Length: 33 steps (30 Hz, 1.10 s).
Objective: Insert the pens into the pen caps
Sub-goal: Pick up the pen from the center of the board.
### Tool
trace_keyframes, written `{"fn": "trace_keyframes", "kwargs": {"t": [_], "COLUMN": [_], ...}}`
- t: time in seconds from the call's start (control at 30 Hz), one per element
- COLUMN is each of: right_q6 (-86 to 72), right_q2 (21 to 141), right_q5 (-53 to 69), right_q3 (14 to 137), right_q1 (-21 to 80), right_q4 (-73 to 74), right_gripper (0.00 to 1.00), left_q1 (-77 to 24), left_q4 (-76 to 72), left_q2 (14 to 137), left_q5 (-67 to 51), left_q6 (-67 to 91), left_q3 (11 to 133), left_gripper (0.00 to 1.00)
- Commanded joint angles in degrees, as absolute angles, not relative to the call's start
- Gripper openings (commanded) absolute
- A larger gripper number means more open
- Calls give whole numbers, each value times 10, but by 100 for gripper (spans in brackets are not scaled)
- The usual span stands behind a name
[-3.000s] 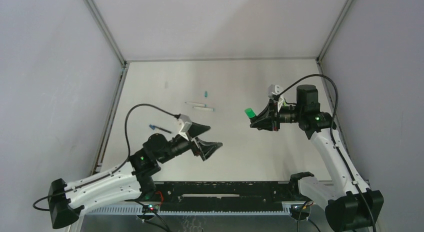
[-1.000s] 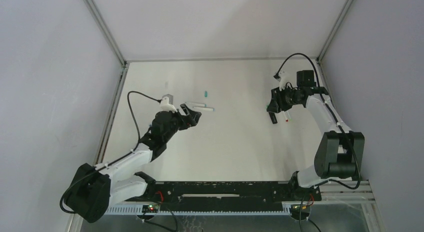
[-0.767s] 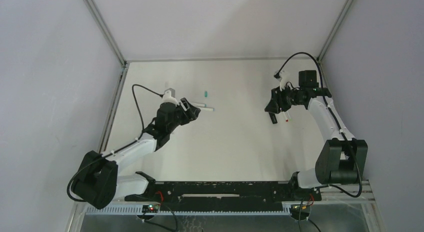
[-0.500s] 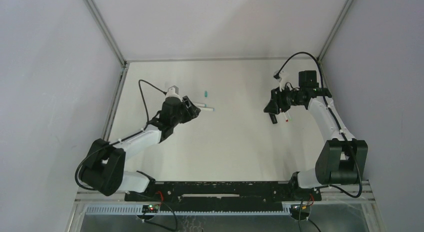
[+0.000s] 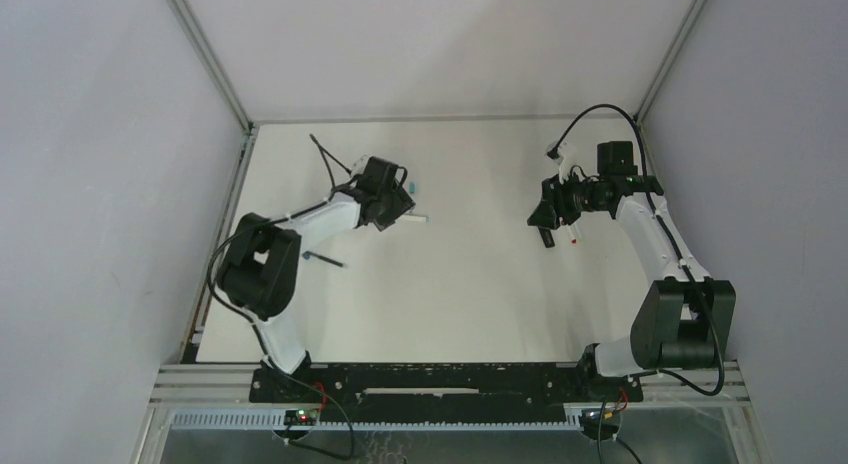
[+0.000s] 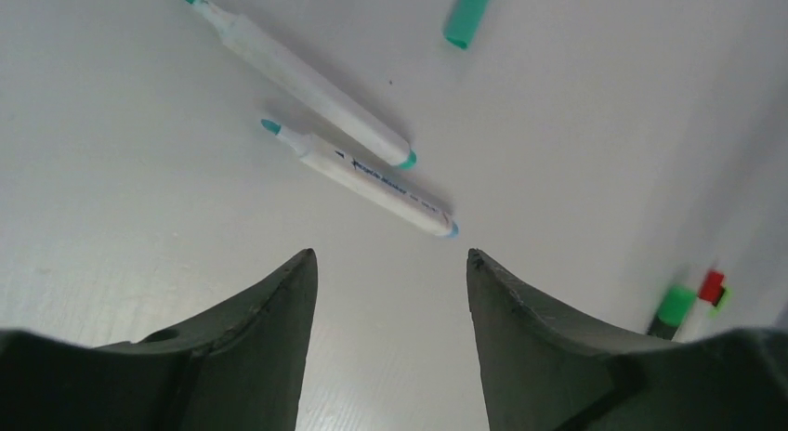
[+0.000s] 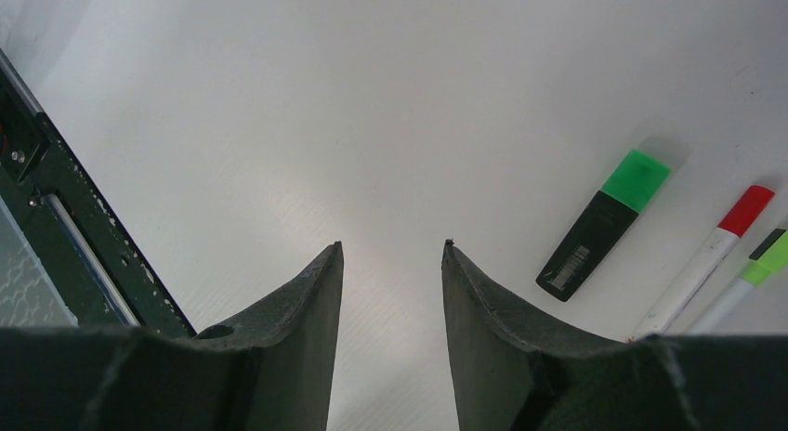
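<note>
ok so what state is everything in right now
upper white pen: uncapped, lying flat
lower white pen: uncapped, lying flat
teal cap: loose, on no pen
black marker: green cap on
red-capped pen: capped
green-capped pen: capped
left jaws: open, empty
right jaws: open, empty

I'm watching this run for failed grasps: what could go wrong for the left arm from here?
The nearer white pen and the farther white pen lie close together ahead of the open left gripper; closing may catch both or knock one askew. The loose teal cap could roll away if nudged.
</note>
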<state>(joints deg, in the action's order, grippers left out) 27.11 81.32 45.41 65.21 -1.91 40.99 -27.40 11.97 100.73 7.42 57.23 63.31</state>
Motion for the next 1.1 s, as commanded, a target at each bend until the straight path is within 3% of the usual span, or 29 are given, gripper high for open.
{"fn": "trace_keyframes", "kwargs": {"t": [0.0,0.8,1.07], "right_q6": [284,285,286], "right_q2": [805,804,802], "right_q5": [462,459,460], "right_q3": [663,663,663], "right_q1": [-23,-22,-22], "right_q4": [409,409,410], "right_gripper": [50,50,49], "left_q1": [-291,-304,-304], "left_q4": [326,494,501], "left_q2": [1058,1250,1267], "left_q5": [156,168,153], "left_q6": [626,630,616], "left_q3": [777,1019,1037], "left_gripper": [64,59,51]}}
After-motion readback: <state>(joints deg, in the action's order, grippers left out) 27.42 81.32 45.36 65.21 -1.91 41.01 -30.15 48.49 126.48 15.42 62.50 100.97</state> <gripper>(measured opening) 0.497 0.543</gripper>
